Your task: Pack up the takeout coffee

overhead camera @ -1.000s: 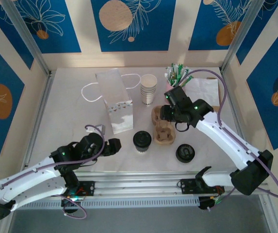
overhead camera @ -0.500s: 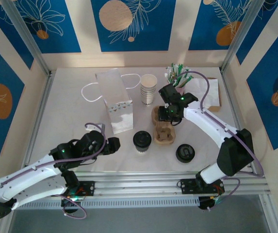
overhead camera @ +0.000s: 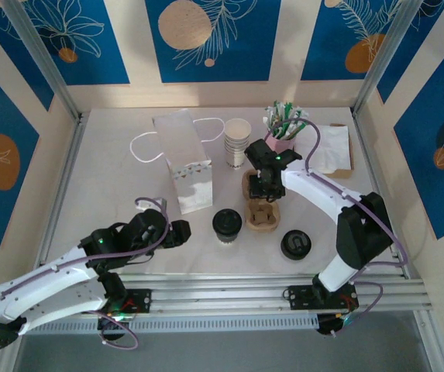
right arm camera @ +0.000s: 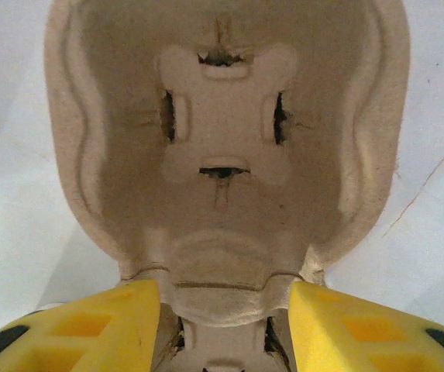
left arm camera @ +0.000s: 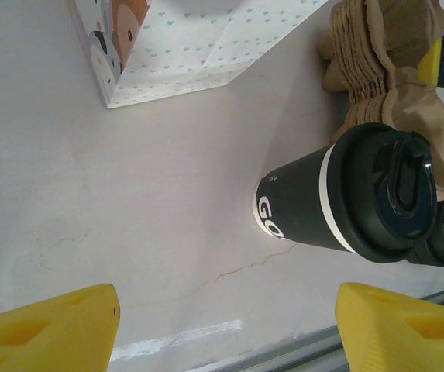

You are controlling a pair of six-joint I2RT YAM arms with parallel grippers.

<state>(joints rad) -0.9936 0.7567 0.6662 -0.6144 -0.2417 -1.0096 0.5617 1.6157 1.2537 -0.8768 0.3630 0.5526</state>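
Left end effector [left arm camera: 227, 302]: hanging wide open over the table [overhead camera: 113, 194], near the coffee.
Right end effector [right arm camera: 223, 293]: straddling the pulp cup carrier [right arm camera: 222, 155]; cannot tell whether it is gripping.
Takeout coffee [overhead camera: 227, 224]: standing upright just beside the carrier.

Your top external camera sits above and behind the arm bases. It looks down on the whole table [overhead camera: 113, 194], with the near edge at the bottom. Your left wrist camera is low, close to the near edge. It looks down and toward the far edge, past the left gripper [left arm camera: 222, 333], at the takeout coffee [left arm camera: 338, 205] and the cup carrier [left arm camera: 384, 70]. Your right wrist camera looks straight down into one carrier slot, very near. All three views share the carrier.
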